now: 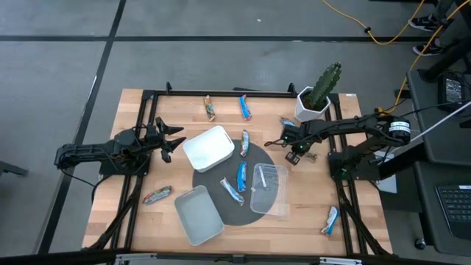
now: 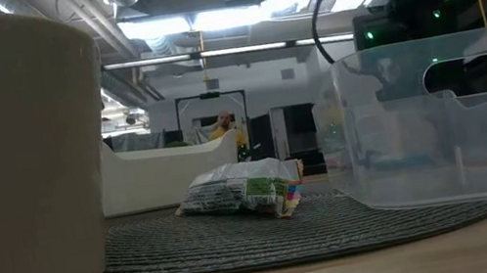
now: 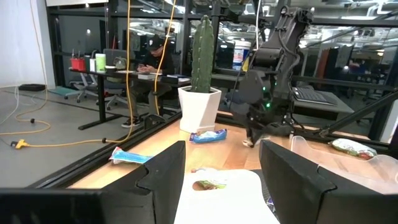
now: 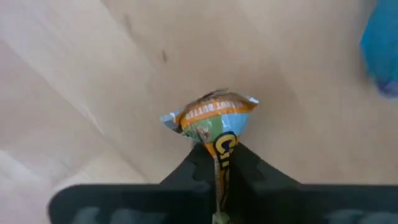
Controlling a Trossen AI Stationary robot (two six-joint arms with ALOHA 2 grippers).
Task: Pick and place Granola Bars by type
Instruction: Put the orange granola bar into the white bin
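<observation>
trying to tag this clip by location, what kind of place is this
Most likely a robotics lab or open workshop, not a home. The wooden table sits in a black metal frame on a bare grey floor, the left wrist view shows desks with office chairs, and exposed ceiling ducts run overhead.

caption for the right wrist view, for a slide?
Right gripper, jaws shut on a granola bar, over the wooden table.

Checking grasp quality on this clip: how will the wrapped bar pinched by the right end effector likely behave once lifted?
The granola bar is pinched at one end by the right end effector, so its free end may droop. Its crinkled wrapper suggests it is light, and the glossy film could slip.
</observation>
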